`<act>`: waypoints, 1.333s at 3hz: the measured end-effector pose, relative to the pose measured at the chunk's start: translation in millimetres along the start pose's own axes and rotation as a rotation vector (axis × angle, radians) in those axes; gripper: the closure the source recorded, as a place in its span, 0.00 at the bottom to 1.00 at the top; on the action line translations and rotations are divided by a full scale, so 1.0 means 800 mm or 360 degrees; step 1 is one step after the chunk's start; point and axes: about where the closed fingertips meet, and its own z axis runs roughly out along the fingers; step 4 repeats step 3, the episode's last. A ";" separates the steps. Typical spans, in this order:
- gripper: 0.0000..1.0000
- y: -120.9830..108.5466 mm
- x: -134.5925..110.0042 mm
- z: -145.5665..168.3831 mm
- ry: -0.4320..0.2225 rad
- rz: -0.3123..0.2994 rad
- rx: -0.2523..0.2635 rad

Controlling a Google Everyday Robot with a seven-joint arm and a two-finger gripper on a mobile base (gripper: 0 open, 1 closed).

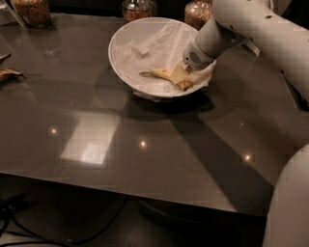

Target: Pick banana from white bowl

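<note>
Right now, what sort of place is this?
Probably a kitchen or break-room counter: glass jars of grains line the back of a glossy dark table, and the gripper reaches into a white bowl holding a banana.

Banana (161,74) lies in white bowl (120,59), gripper (185,71) over it.

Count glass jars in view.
3 glass jars, far table edge: left, centre, right by the arm; more may be hidden. End effector in round white bowl at yellow banana.
</note>
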 end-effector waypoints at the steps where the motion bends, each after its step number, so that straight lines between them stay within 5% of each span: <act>1: 1.00 0.012 -0.017 -0.010 -0.0009 -0.0050 0.0001; 3: 1.00 0.038 -0.048 -0.087 -0.0166 -0.0101 0.0075; 4: 1.00 0.038 -0.048 -0.087 -0.0166 -0.0101 0.0075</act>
